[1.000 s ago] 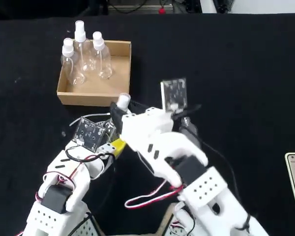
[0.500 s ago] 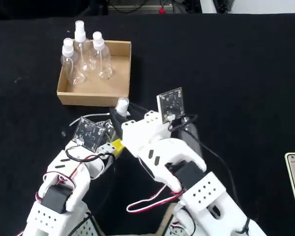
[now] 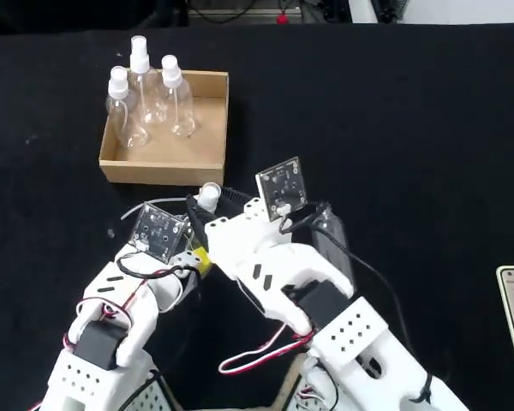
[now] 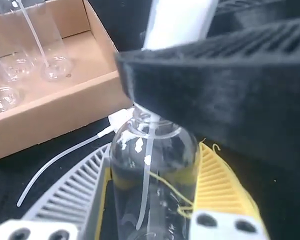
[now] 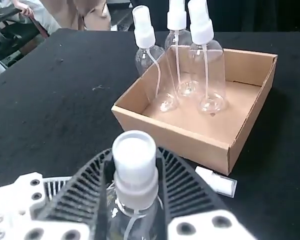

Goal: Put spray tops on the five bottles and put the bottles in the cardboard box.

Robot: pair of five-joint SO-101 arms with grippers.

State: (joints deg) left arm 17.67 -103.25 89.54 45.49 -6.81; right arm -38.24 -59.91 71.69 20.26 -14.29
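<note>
1. Shifted toward the left gripper (image 3: 197,248), high view: the right gripper (image 3: 211,204) with its spray top (image 3: 210,193), beside the cardboard box (image 3: 158,169).
2. Left wrist: a clear bottle (image 4: 152,170) is clamped by the left jaws.
3. Right wrist: the spray top is gripped by the right jaws.

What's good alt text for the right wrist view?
The right gripper grips a white spray top atop a clear bottle. Beyond, a cardboard box holds three upright capped bottles; a loose spray top lies on the black table beside the box.
</note>
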